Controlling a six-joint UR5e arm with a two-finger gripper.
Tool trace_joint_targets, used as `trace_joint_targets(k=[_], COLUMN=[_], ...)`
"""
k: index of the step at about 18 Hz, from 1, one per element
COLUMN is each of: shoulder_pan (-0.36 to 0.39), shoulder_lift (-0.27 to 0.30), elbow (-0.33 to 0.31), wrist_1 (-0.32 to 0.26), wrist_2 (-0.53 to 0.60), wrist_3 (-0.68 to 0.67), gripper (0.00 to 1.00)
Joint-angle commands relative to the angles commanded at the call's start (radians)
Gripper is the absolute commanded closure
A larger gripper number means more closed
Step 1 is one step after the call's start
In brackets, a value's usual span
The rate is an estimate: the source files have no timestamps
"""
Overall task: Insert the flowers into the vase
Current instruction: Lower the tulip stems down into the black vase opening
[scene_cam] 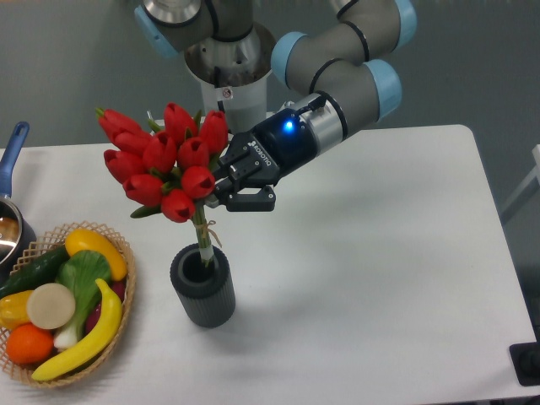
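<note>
The flowers [160, 160] are a tight bunch of red tulip buds with green leaves, held in the air left of centre. My gripper [221, 192] is shut on the bunch just under the buds, coming in from the right. The pale stems [202, 240] hang down, and their lower ends sit just inside the mouth of the vase [203, 287]. The vase is a short dark grey ribbed cylinder standing upright on the white table [380, 270], directly below the bunch.
A wicker basket [126, 295] of fruit and vegetables sits at the front left, close to the vase. A pot with a blue handle [12, 152] is at the left edge. The robot base [228, 76] stands behind the table.
</note>
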Motion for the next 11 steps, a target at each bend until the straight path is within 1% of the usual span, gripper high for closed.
trace_joint_targets(k=[11], shoulder_pan=[-0.015], shoulder_lift=[-0.058], elbow=[-0.002], wrist_1=[0.003], wrist_2=[0.003], wrist_3=[0.006], gripper=[0.93])
